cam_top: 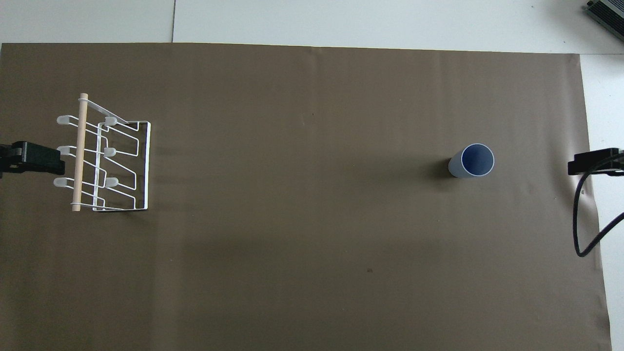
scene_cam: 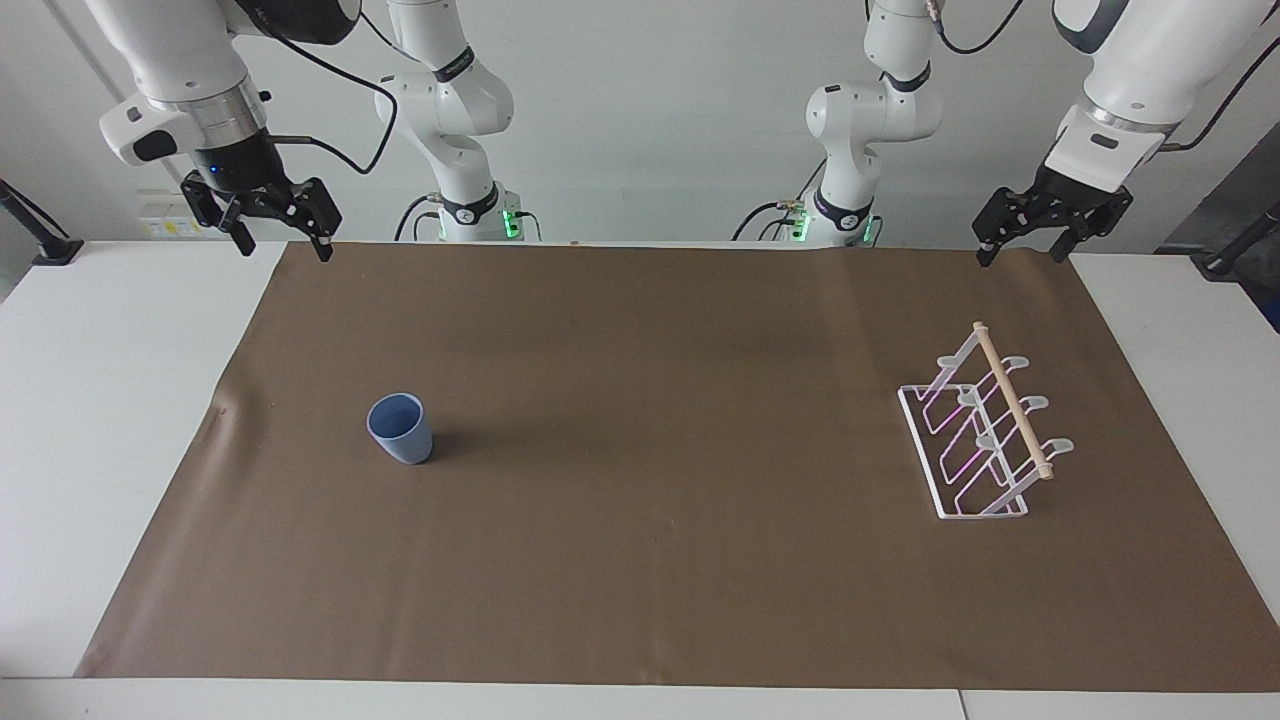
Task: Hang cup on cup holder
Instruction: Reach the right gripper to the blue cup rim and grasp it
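The light-blue cup (scene_cam: 401,428) stands upright, mouth up, on the brown mat toward the right arm's end of the table; it also shows in the overhead view (cam_top: 472,160). The white wire cup holder (scene_cam: 985,430) with its wooden dowel stands toward the left arm's end and holds nothing; it also shows in the overhead view (cam_top: 105,161). My right gripper (scene_cam: 281,247) is open and empty, raised over the mat's edge near its base, well apart from the cup. My left gripper (scene_cam: 1022,256) is open and empty, raised over the mat's end near its base.
A brown mat (scene_cam: 640,570) covers most of the white table (scene_cam: 100,420). A black cable (cam_top: 580,234) hangs from the right arm over the mat's edge. Both grippers' tips show at the overhead view's side edges.
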`<state>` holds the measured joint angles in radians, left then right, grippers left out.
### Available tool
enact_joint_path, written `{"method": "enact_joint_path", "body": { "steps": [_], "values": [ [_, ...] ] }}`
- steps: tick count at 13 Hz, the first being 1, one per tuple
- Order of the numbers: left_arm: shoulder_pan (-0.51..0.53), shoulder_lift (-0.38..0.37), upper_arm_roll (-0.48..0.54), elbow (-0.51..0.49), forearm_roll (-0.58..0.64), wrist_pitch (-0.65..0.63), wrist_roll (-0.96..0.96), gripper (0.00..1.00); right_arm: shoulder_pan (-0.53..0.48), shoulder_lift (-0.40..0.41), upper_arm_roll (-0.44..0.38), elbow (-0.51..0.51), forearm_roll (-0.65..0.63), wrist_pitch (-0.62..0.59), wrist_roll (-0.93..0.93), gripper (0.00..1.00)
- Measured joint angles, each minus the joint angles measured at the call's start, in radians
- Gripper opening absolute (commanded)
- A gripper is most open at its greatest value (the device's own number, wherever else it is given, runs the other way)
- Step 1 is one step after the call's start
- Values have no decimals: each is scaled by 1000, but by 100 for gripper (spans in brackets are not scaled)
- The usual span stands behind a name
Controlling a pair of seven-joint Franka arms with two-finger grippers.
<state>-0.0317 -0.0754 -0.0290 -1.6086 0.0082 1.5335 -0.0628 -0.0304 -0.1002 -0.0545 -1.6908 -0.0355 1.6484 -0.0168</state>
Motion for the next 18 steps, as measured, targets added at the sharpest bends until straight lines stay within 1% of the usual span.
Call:
{"method": "enact_joint_path", "body": {
  "steps": [3, 6, 8, 11, 14, 18],
  "values": [
    [0, 0, 0, 0, 0, 0, 0, 100, 7, 20, 5, -53, 0, 81, 0, 100],
    [0, 0, 0, 0, 0, 0, 0, 100, 10, 63, 5, -128, 5, 227, 0, 100],
    [0, 0, 0, 0, 0, 0, 0, 100, 10, 109, 5, -148, 21, 304, -7, 100],
    [0, 0, 0, 0, 0, 0, 0, 100, 10, 201, 5, -151, 46, 396, -14, 100],
    [0, 0, 0, 0, 0, 0, 0, 100, 10, 273, 5, -166, 61, 462, -38, 100],
    [0, 0, 0, 0, 0, 0, 0, 100, 10, 284, 5, -285, 64, 591, -111, 100]
  ]
}}
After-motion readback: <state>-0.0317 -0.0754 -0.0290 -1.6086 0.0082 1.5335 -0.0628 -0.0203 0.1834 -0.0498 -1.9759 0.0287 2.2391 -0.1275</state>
